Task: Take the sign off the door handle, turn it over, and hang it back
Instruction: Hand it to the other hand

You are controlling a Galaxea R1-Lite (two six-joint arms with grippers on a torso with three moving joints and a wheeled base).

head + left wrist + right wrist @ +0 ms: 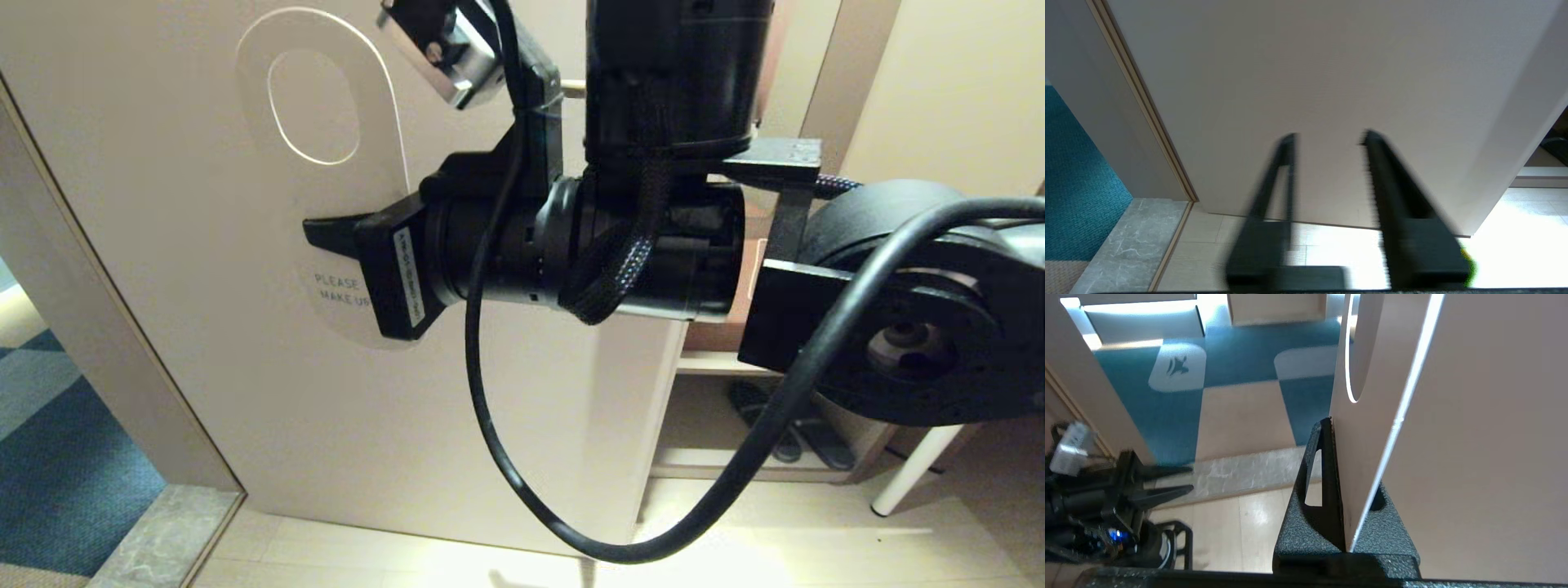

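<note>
**Right gripper has the sign, handle partly in view**

Right arm fills the head view; your right gripper (339,235) is clamped on the sign (326,106), pinching its lower half edge-on. Right wrist view confirms it: the sign (1355,457) is sandwiched between the fingers, no gap.

Sign is off the handle, held in the air in front of the pale door (163,327), white "PLEASE MAKE UP" face toward you. Long axis runs roughly 12 to 6; oval hole at the 12 o'clock end, above the grip, text at 6.

Left gripper (1327,141) is low, pointed at the door's bottom, fingers parted, holding nothing.

Door handle I can find only in part, in the head view; the rest is likely behind the right arm.

My read: hanging the sign back comes next. Right arm is nearer by far. Keep the hole up for rehanging.
</note>
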